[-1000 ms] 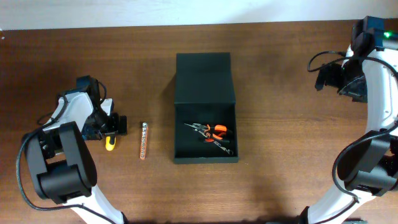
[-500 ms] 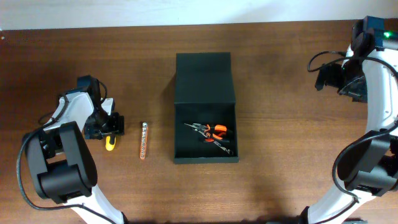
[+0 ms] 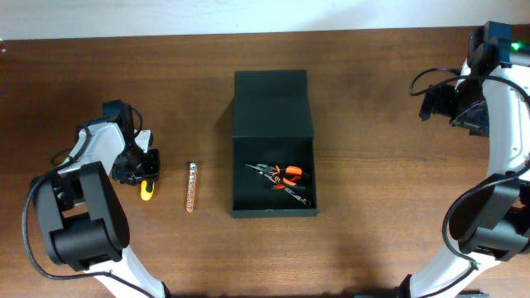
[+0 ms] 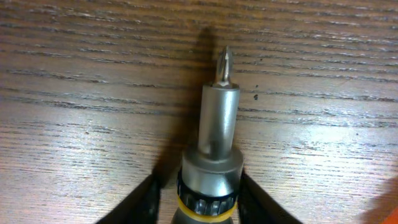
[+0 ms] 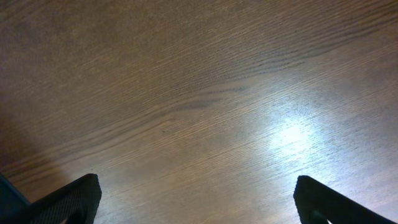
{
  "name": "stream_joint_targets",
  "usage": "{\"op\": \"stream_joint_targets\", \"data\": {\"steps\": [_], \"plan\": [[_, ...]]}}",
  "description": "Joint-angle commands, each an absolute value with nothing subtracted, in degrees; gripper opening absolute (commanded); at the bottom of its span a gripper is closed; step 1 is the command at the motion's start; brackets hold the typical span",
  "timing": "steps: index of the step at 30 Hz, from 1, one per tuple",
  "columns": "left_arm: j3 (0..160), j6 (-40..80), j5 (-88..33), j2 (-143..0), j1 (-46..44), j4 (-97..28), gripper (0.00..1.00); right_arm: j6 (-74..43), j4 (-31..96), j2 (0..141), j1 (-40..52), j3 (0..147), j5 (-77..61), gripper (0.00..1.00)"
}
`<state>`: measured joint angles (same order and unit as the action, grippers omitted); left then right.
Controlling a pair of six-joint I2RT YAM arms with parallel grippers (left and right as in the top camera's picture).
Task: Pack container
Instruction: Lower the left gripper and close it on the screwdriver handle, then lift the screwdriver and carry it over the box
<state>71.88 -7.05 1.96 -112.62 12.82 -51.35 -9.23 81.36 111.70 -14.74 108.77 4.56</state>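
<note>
The container (image 3: 235,175), a dark box with its flap lid (image 3: 273,103) folded back, stands open at the table's middle. Orange-handled pliers (image 3: 286,175) lie inside it. At the left, a screwdriver (image 3: 146,191) with a yellow handle lies on the wood. My left gripper (image 3: 145,166) is down over it. In the left wrist view the silver shaft and Phillips tip (image 4: 219,118) stick out ahead of my gripper (image 4: 198,190), whose black fingers (image 4: 255,199) are closing in on the collar from both sides. My right gripper (image 3: 436,103) hangs open at the far right over bare wood (image 5: 198,199).
A slim orange and silver strip (image 3: 190,186) lies between the screwdriver and the container. The table's back edge meets a pale wall (image 3: 248,16).
The left gripper's jaws are drawing in from wide open onto the screwdriver. Neither arm has shifted and the right gripper is unchanged.
</note>
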Motion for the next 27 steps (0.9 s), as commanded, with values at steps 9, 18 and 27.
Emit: {"op": "stream_joint_targets", "data": {"steps": [9, 18, 27], "plan": [[71.29, -7.35, 2.81, -113.89, 12.75, -51.18, 0.22, -9.96, 81.34, 111.11, -14.66, 108.64, 4.27, 0.99], [71.29, -5.41, 2.79, -113.89, 12.75, -51.88, 0.17, -9.96, 81.34, 111.11, -14.66, 108.64, 4.27, 0.99], [72.66, -5.39, 1.41, -113.84, 12.75, -53.65, 0.16, -9.96, 81.34, 111.11, -14.66, 108.64, 4.27, 0.99]]}}
